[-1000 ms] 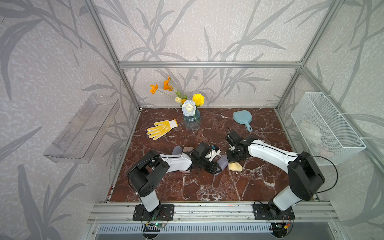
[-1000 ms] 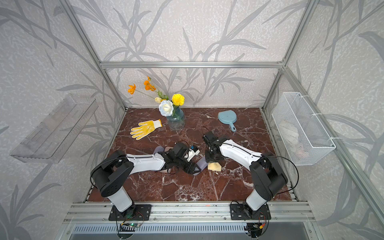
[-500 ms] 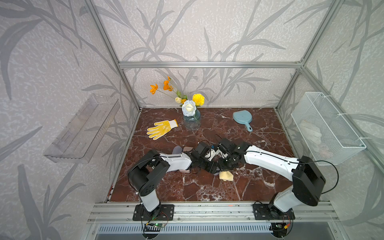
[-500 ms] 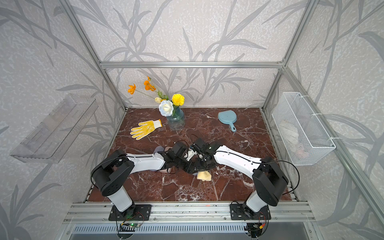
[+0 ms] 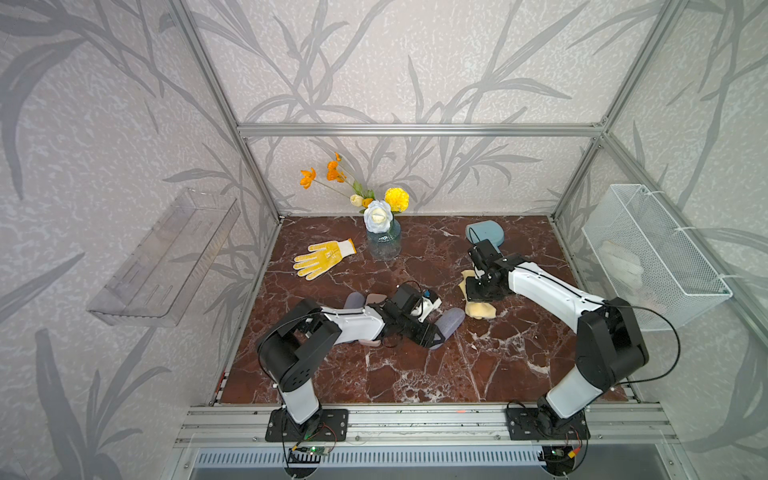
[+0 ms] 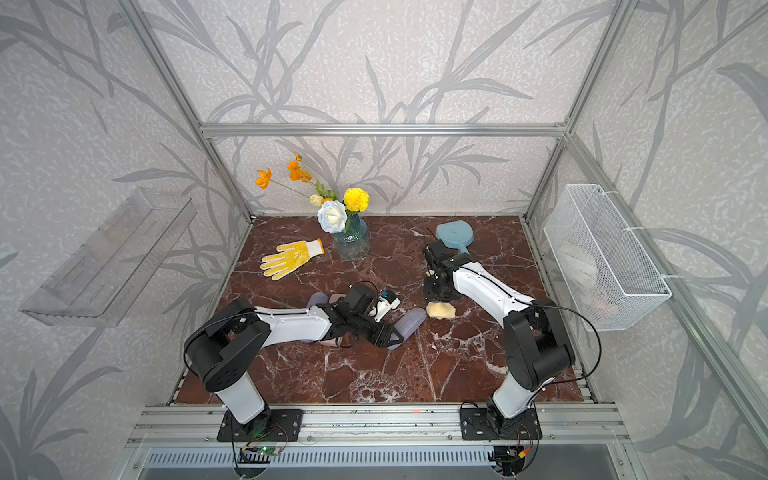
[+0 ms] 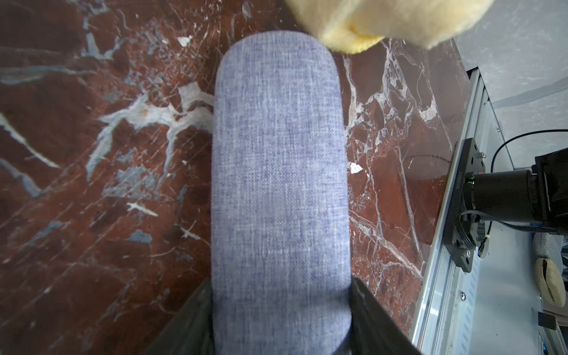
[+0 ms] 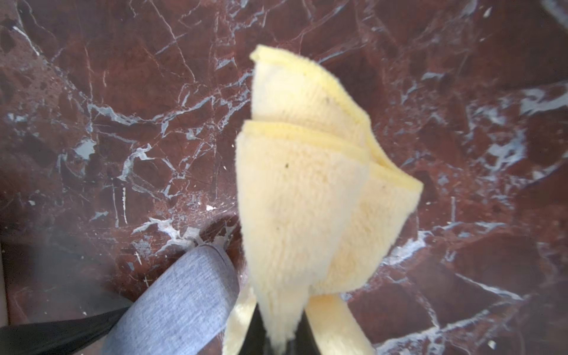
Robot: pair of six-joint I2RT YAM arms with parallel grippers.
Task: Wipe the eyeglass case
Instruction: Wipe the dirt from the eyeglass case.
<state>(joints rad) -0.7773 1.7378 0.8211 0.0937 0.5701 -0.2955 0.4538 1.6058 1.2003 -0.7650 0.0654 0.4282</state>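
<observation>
While the eyeglass case [image 7: 281, 184] lies on the marble tabletop [image 5: 415, 374], one end is clamped by the left gripper [image 7: 281, 285], and a folded yellow cloth [image 8: 307, 199] is pinched in the tightly closed right gripper [image 8: 279, 336], just beside the case's free end. Wiping is judged to be in hand; next, the cloth should be lowered onto the fabric and drawn toward the clamped end.

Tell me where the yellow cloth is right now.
In a top view the yellow cloth is pinched in the right gripper, just beside the free end of the eyeglass case that the left gripper holds.
</observation>
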